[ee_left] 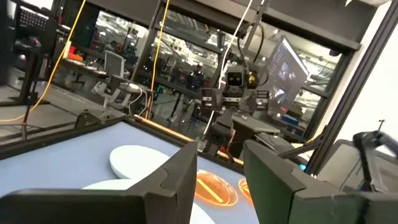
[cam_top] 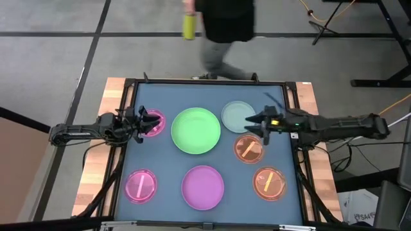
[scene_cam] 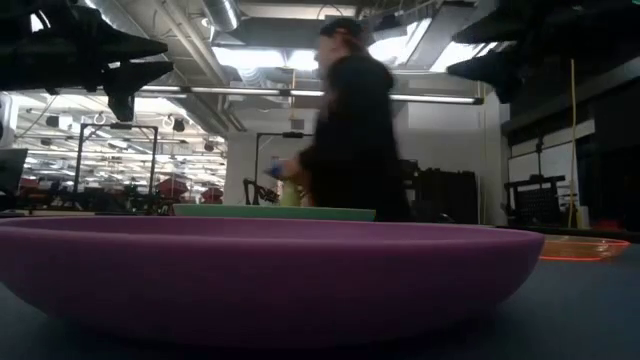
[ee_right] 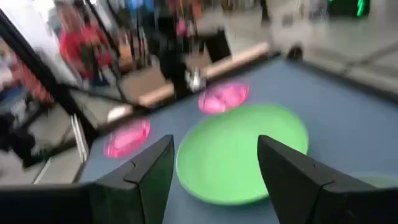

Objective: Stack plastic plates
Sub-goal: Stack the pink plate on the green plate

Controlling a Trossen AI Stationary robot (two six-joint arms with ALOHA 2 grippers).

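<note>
Seven plates lie flat and apart on the blue-grey mat. The big green plate [cam_top: 196, 130] is in the middle, the purple plate [cam_top: 203, 187] near the front edge, and the pale blue-grey plate [cam_top: 236, 114] is far right of the green one. One pink plate [cam_top: 153, 125] lies far left, the other pink plate [cam_top: 140, 185] near left. Two orange plates [cam_top: 249, 148] [cam_top: 270, 182] lie on the right. My left gripper [cam_top: 151, 122] hovers open above the far pink plate. My right gripper [cam_top: 252, 122] hovers open between the pale plate and the nearer orange one, facing the green plate [ee_right: 242, 155].
A person [cam_top: 225, 25] carrying a yellow-green bottle [cam_top: 188, 27] moves past the table's far edge. A raised dark frame [cam_top: 205, 81] borders the mat. In the low view both arms hang well above the plates, with the purple plate [scene_cam: 260, 265] filling the foreground.
</note>
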